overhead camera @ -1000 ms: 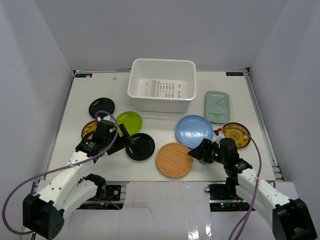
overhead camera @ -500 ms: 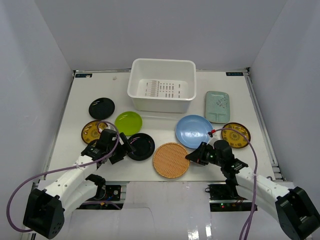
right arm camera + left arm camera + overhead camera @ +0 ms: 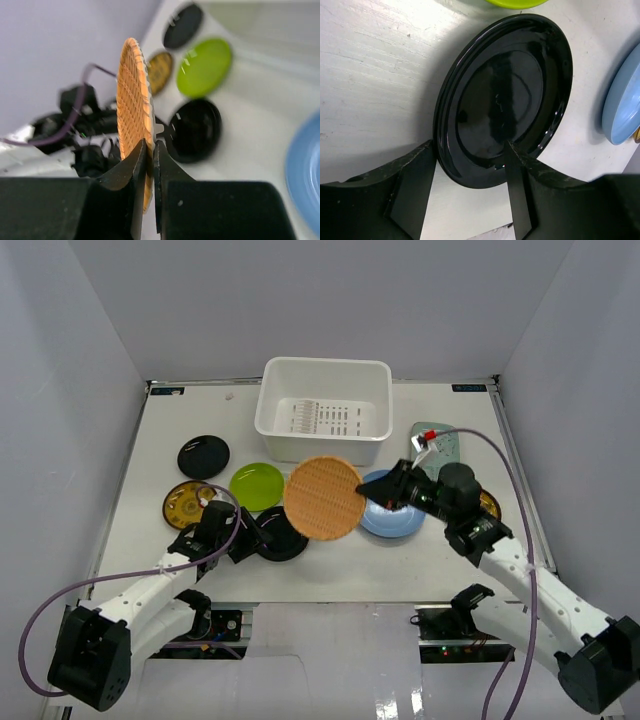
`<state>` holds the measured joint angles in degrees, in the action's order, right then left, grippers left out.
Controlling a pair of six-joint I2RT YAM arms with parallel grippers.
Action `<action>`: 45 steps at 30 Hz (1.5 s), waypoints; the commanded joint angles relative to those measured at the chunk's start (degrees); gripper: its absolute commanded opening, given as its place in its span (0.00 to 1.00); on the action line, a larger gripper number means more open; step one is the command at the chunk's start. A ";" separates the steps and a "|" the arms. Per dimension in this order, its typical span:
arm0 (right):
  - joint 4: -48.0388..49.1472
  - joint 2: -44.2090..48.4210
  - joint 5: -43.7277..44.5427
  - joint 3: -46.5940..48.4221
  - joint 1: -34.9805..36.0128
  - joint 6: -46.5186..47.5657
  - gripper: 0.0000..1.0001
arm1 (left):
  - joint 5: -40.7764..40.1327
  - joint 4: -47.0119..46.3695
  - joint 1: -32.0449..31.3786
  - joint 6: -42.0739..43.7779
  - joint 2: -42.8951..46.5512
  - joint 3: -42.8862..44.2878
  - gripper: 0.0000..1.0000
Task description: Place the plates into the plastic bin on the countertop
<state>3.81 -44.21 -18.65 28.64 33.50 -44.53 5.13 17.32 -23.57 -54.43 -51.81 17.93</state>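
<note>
As the right gripper (image 3: 149, 150) pinches the woven tan plate (image 3: 322, 498) by its rim, it hangs before the white bin (image 3: 325, 361).
The left gripper (image 3: 470, 147) gapes wide, astride the black plate (image 3: 505, 95) edge.

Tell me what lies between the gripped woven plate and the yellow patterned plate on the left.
In the top view, the lime green plate lies between the woven plate and the left yellow patterned plate.

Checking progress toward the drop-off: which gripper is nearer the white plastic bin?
Right. The right gripper, holding the woven plate, sits just in front of the plastic bin; the left gripper is farther back, straddling the black plate.
</note>
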 commanded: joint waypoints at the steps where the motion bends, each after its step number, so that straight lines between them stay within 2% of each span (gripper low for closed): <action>1: 15.41 -7.71 -0.78 16.12 -0.10 2.87 0.08 | -0.82 -1.59 0.19 0.38 -0.57 -2.20 0.66; 7: 16.75 -24.68 6.59 34.61 -3.17 10.23 0.08 | -2.14 -2.73 0.19 0.29 0.75 -4.66 0.58; 10: 13.52 -37.30 13.09 47.07 -3.88 16.20 0.08 | -2.49 -3.52 0.11 0.47 0.49 -5.01 0.55; 12: 11.23 -42.25 15.40 51.93 -4.14 17.98 0.08 | -2.75 -3.61 0.11 0.82 0.22 -5.01 0.52; 18: 7.09 -57.20 18.30 64.84 -4.40 24.84 0.08 | -4.16 -3.61 0.11 1.70 1.89 -5.54 0.33; 21: 1.92 -63.53 18.30 70.21 -4.40 26.51 0.08 | -4.25 -3.17 0.11 2.05 3.21 -5.72 0.25; 27: 1.02 -67.85 18.30 68.30 -4.40 25.11 0.08 | -4.25 -2.12 0.11 1.96 5.75 -5.98 0.01; 30: 0.76 -67.85 19.87 65.93 -4.49 24.32 0.09 | -4.25 -0.45 0.19 2.14 7.95 -5.28 0.00; 33: -1.61 -67.42 22.33 64.52 -4.40 23.71 0.28 | -3.28 0.60 0.11 2.05 11.01 -4.58 0.00; 34: -2.23 -66.81 22.87 63.65 -4.49 23.44 0.44 | -2.67 1.48 0.19 1.88 11.81 -4.14 0.00; 36: -2.58 -65.92 23.66 62.94 -4.40 23.61 0.57 | -2.23 2.71 0.11 1.88 14.27 -1.87 0.00; 37: -3.28 -65.23 23.49 62.94 -4.49 23.88 0.67 | -2.05 3.85 0.11 1.79 15.24 -0.89 0.00; 39: -3.73 -64.26 22.96 63.29 -4.40 24.40 0.75 | -1.87 4.82 0.19 1.61 17.78 1.82 0.00; 42: -6.27 -61.18 22.79 62.77 -4.40 25.46 0.77 | -1.61 5.70 0.19 1.88 19.90 4.99 0.00; 45: -6.10 -53.13 22.79 59.35 -4.40 26.43 0.78 | -1.61 6.32 0.11 2.84 19.91 10.88 0.00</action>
<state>-3.46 -106.67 3.33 89.21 28.99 -19.92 2.61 24.14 -23.46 -52.64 -32.77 23.00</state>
